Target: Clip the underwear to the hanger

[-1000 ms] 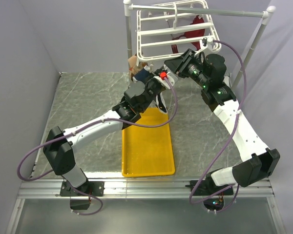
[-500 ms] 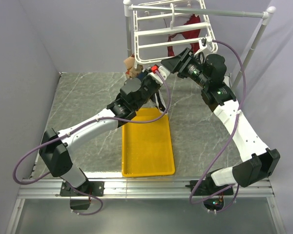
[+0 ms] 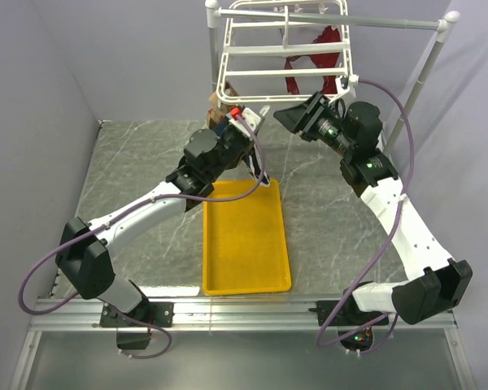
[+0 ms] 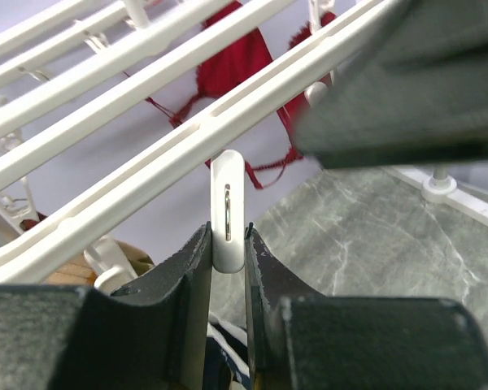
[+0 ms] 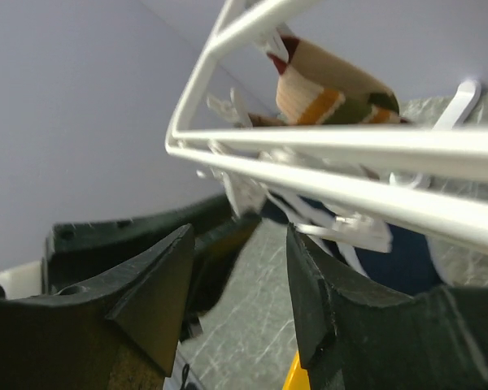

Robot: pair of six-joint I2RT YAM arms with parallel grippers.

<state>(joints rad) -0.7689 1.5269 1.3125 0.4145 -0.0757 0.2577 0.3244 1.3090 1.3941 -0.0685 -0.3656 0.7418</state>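
The left claw [image 4: 227,244] is pinching a small white plastic clip [image 4: 228,179] dangling from the large white barred plastic hanger [image 3: 260,50], seemingly to seat it on the navy blue fabric underwear [image 4: 228,359] bunched just beneath, while the right claw [image 5: 237,244] is hovering spread and empty nearby.

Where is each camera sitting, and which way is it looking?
Top external: high behind the robot, looking down at the table, yellow tray and hanger; left arm and right arm show.
Left wrist: on the left arm, looking up along the left gripper, which pinches a clip.
Right wrist: on the right arm, looking past the open right gripper at hanger bars.
All three share the hanger.
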